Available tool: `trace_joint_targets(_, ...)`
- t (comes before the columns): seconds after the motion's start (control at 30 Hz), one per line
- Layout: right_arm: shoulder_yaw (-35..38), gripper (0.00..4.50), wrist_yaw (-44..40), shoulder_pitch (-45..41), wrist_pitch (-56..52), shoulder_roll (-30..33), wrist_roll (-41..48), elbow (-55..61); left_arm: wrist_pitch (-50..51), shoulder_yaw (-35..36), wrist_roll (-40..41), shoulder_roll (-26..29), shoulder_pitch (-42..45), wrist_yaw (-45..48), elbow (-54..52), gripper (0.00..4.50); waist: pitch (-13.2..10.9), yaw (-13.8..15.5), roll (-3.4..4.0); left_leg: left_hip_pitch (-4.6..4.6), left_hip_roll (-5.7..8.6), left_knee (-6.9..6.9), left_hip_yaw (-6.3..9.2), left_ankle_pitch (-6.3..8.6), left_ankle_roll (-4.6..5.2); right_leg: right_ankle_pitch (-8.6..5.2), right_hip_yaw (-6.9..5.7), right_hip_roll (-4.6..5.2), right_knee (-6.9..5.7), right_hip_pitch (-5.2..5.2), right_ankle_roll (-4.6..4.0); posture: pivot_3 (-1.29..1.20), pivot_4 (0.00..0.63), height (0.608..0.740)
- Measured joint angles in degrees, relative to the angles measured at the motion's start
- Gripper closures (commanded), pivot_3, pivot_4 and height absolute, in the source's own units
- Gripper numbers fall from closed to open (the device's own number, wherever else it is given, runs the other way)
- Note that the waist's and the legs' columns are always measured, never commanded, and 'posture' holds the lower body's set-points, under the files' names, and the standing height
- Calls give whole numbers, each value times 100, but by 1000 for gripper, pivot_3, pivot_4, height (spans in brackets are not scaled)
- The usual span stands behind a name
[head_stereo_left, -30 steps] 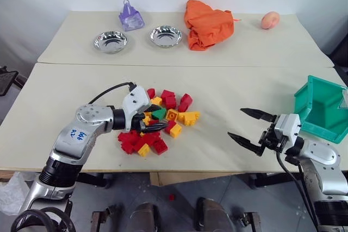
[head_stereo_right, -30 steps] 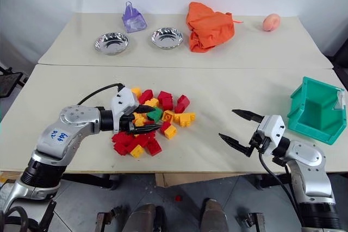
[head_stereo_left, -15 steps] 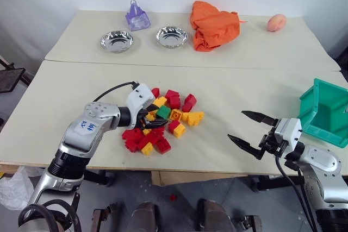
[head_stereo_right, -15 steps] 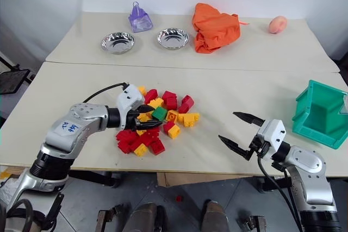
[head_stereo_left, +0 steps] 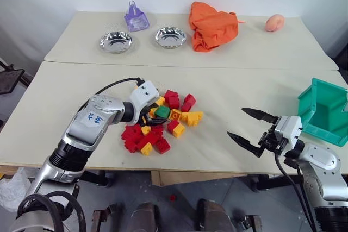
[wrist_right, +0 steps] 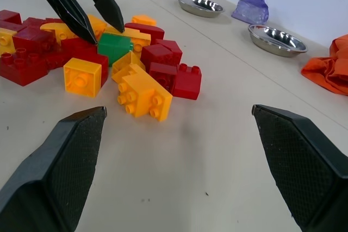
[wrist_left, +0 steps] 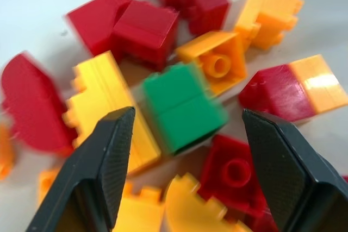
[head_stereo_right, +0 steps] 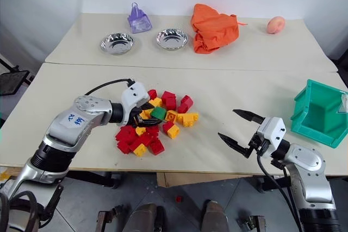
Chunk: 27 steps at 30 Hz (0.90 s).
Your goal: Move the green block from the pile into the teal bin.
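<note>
L gripper open, fingers astride the green block, a small boxy brick mid-pile, yellow at its 9, red at 6. R gripper wide open, teal bin at its 3

teal bin cut off at right edge; green block blurred

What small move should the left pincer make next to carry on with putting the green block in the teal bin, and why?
Probably ease the left pincer down a little further and close it on the green block. Its fingers stand open on either side of the block, which lies in the pile among red and yellow bricks, not yet gripped. The teal bin waits far to the right.
</note>
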<state>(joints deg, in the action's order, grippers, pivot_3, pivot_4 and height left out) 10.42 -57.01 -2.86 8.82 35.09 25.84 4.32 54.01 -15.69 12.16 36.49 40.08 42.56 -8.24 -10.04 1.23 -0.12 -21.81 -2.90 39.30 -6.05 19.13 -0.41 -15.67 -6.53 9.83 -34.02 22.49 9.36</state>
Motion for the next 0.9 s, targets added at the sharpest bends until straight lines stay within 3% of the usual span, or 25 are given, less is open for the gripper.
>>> trace_joint_targets(0.27,0,0,38,-6,3,-23,-4,0,257,-169,-63,64,193,14,18,1207,1,2,1,25,0,-6,-13,0,0,0,16,0,-5,-10,-1,0,150,740)
trace_joint_targets(0.43,-1,0,55,-1,14,-69,-7,0,349,-261,-116,20,321,43,74,2240,2,16,2,29,0,-6,-17,1,1,0,20,0,-6,-13,-1,0,150,740)
trace_joint_targets(0.63,-3,0,92,-2,15,-119,-12,6,353,-346,-121,-25,458,270,215,3883,8,12,7,36,0,-7,-20,1,1,0,23,0,-7,-15,-1,0,150,740)
trace_joint_targets(0.9,-5,0,117,-6,31,-152,-54,6,-14,-298,-147,97,480,587,515,3883,8,37,8,35,1,-9,-21,1,2,0,25,0,-4,-15,-1,0,150,740)
